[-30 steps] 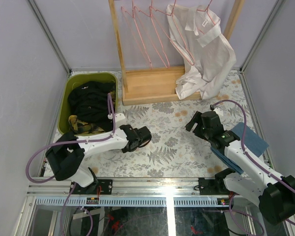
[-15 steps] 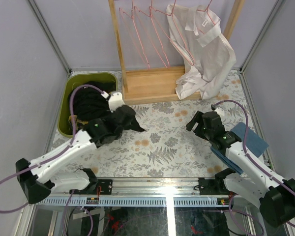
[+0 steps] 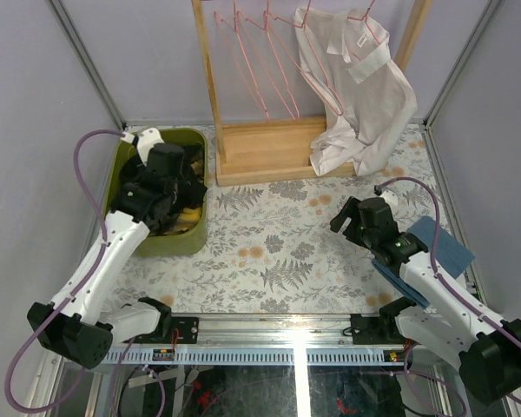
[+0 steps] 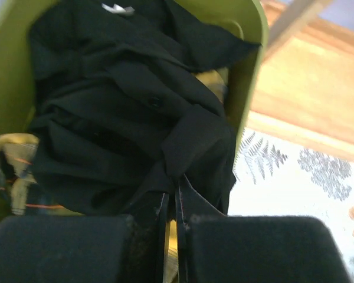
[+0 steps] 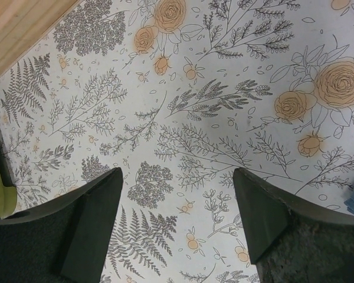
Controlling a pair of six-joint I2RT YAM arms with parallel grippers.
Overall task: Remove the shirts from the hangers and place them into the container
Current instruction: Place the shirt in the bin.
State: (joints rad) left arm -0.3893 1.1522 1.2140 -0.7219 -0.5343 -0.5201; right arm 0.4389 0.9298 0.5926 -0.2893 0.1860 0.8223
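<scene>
Left pincer (image 4: 172, 219) clamped shut on a fold of the black shirt (image 4: 118, 112) lying in the container (image 4: 252, 65).
The container sits at the surface's (image 3: 278, 252) far-left corner. The right pincer (image 5: 177, 200) stands wide near the right edge. The white shirt (image 3: 365, 95) hangs at the far edge.

Lab test cell: grey panels (image 3: 35, 104), aluminium rail (image 3: 243, 333).

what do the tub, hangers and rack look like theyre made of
Tub: probably plastic, smooth olive green with rounded moulded corners. Hangers: thin pink wire, likely coated metal. Rack: light wood, visible grain, matte.
</scene>
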